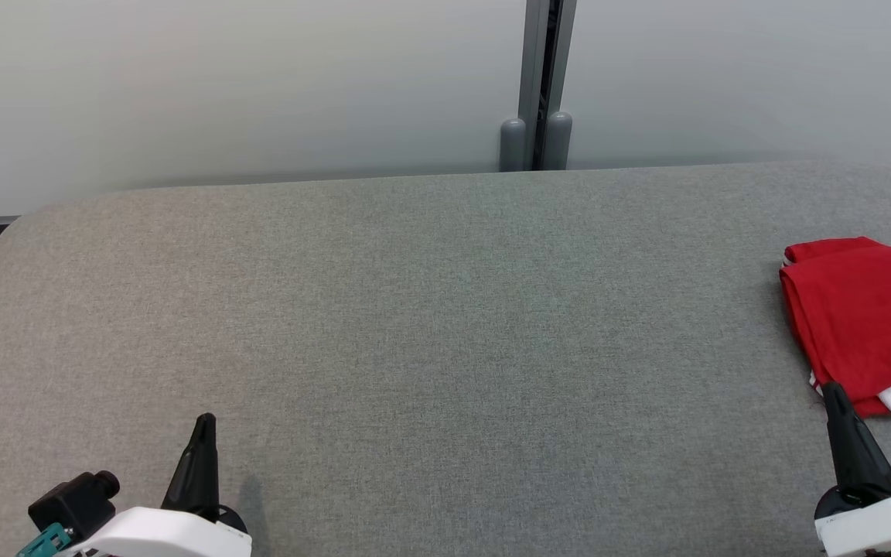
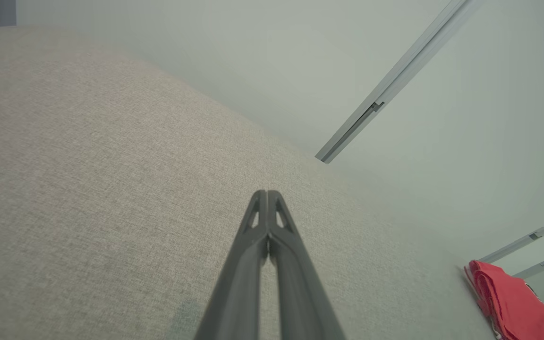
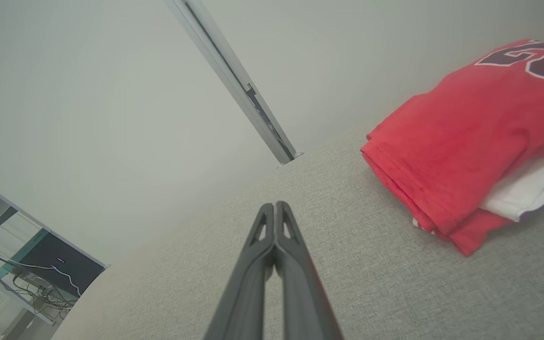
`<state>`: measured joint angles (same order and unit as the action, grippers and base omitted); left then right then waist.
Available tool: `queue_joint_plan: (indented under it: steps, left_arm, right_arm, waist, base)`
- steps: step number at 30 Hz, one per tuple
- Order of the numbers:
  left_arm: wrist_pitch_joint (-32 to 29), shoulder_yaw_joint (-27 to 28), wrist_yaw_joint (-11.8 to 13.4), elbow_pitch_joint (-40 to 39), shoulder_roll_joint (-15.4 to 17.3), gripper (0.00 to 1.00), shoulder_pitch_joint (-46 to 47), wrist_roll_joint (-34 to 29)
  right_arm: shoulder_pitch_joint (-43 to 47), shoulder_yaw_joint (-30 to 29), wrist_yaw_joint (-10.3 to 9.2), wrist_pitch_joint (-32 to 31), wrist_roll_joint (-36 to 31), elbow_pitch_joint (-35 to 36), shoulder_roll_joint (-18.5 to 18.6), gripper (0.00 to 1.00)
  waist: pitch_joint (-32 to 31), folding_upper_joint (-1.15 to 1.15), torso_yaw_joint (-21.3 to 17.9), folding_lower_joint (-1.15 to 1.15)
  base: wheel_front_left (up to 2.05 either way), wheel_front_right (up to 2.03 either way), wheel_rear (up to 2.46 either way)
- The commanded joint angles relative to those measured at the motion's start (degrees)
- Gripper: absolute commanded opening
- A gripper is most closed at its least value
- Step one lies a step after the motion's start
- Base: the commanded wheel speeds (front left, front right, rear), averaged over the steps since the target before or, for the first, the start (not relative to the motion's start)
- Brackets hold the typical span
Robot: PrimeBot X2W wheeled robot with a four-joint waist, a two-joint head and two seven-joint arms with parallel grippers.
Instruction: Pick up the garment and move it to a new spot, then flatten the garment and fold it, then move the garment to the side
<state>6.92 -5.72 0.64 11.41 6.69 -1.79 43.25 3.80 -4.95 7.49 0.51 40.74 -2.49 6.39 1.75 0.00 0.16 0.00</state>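
Red garment [image 1: 867, 317] looks soft, light, floppy; best grabbed at near folded corner. Pressed together, empty: left pincer [image 1: 204, 424], right pincer [image 1: 834, 391].

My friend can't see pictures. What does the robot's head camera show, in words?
A folded red garment lies at the right edge of a wide grey fabric table, cut off by the picture's edge, a white bit peeking out underneath. The left gripper and right gripper rise from the bottom corners, both shut and empty.
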Motion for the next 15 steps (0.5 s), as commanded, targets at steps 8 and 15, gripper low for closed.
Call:
queue_joint_plan:
  steps: [8, 15]
  left_arm:
    - [-1.74, 1.75, -1.32, -0.18, -0.09, 0.00, 2.80, 6.93]
    - [-3.18, 2.85, -2.24, 0.22, -0.55, 0.00, 3.64, 12.39]
  right_arm:
    - [-2.23, -0.59, 0.01, -0.93, 7.39, -0.73, 0.08, 0.00]
    - [-3.11, -0.86, 0.01, -1.65, 13.12, -1.87, -0.29, 0.00]
  waist:
    - [-0.13, 0.00, -0.01, 0.00]
    - [-0.26, 0.00, -0.03, 0.00]
  base:
    - [0.00, 0.00, 0.00]
    - [0.00, 0.00, 0.00]
